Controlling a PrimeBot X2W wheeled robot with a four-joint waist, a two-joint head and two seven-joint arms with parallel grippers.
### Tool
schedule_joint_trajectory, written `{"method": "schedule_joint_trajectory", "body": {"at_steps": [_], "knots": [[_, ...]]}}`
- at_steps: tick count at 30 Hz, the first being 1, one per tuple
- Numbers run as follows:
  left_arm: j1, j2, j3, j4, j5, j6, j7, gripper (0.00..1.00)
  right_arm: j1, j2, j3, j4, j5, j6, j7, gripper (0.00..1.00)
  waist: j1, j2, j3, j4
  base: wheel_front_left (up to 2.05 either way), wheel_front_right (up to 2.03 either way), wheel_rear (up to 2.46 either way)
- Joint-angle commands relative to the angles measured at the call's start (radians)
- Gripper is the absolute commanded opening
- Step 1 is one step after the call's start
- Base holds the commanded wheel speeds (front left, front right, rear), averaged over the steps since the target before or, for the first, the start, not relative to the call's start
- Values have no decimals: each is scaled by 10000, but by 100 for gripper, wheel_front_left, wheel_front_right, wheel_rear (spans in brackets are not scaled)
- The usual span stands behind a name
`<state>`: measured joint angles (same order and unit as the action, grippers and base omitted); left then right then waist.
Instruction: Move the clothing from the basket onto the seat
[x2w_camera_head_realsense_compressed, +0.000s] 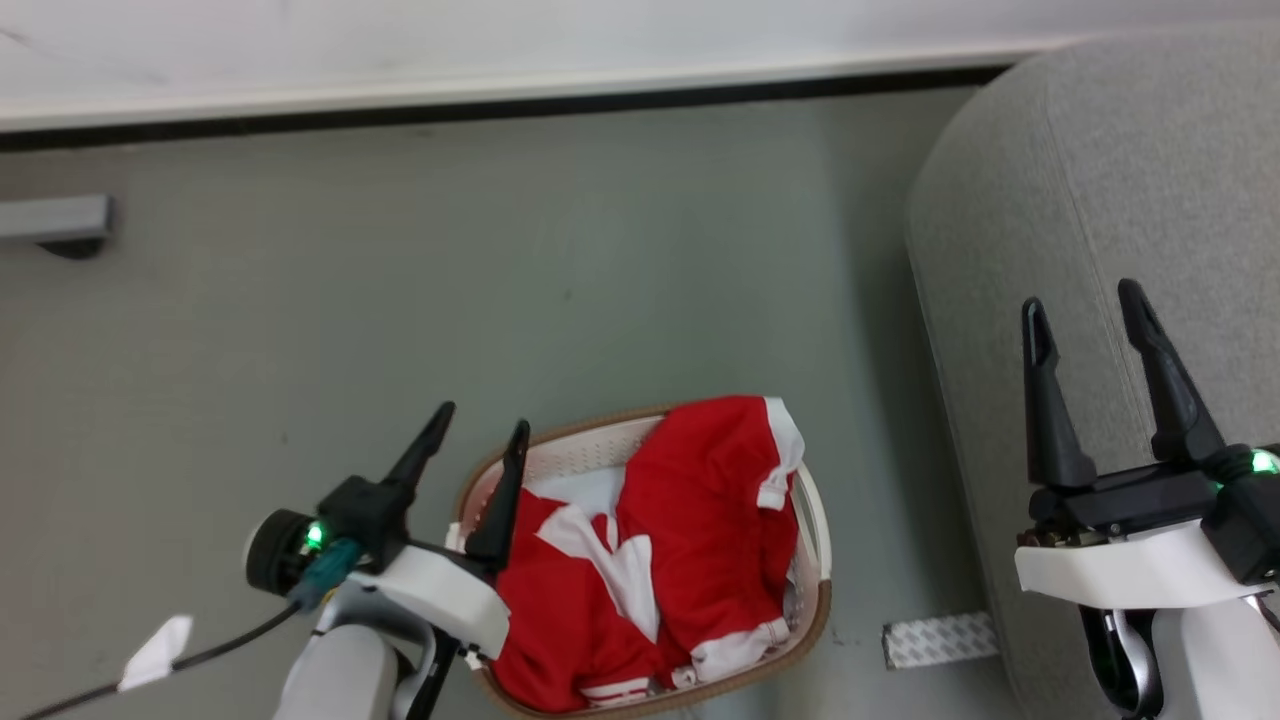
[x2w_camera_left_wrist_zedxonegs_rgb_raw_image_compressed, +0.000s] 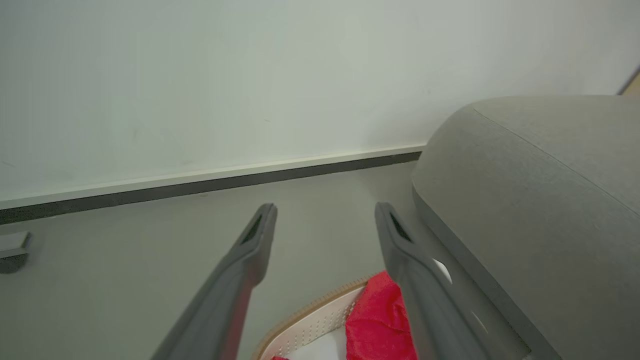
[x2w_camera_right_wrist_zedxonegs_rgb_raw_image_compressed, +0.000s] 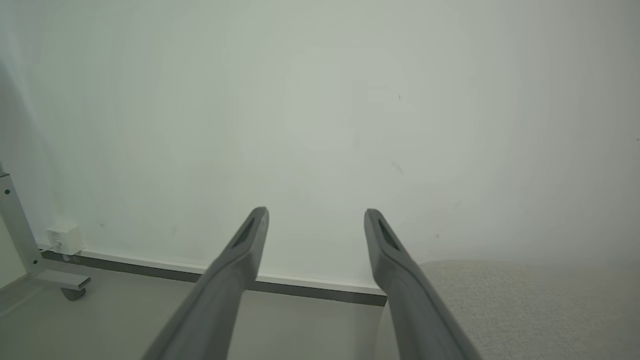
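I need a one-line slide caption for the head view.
Left gripper open near the basket holding red clothing; right gripper open by the grey seat.

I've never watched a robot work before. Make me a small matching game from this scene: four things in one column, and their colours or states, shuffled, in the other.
Things
1. clothing
2. basket
3. seat
4. left gripper

Descriptions
A. light grey, at the right of the head view
B. red with white trim, piled inside another thing
C. open and empty, fingers by the basket's left rim
D. cream-white with a brown rim, standing on the floor

Pairs: 1-B, 2-D, 3-A, 4-C
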<state>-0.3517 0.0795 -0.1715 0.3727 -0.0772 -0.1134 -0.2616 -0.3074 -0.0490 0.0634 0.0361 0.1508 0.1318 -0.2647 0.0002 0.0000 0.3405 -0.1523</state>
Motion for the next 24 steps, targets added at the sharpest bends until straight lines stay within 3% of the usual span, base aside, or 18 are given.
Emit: {"method": "schedule_joint_trajectory", "body": {"at_steps": [1,7,11,24], "knots": [[-332,198,-225,556,133,-57,123,100,-158,-27,-65,-75,84,-21,5,100,-2,0,590,-472,0,0,0],[-1632,802,-1599,2965,378,-170,1155,100,-490,-27,-114,-316,423,-21,5,100,-2,0,1178,-951,0,0,0],[-2525,1178,-3192,4398,-301,-151,2026,100,-668,-25,-31,-448,700,-19,5,100,-2,0,1734,-1400,0,0,0],[-4213,2079,-6941,6286,-1815,-156,4359,100,-1085,-27,226,-618,1468,-21,5,100,-2,0,3176,-2514,0,0,0]]}}
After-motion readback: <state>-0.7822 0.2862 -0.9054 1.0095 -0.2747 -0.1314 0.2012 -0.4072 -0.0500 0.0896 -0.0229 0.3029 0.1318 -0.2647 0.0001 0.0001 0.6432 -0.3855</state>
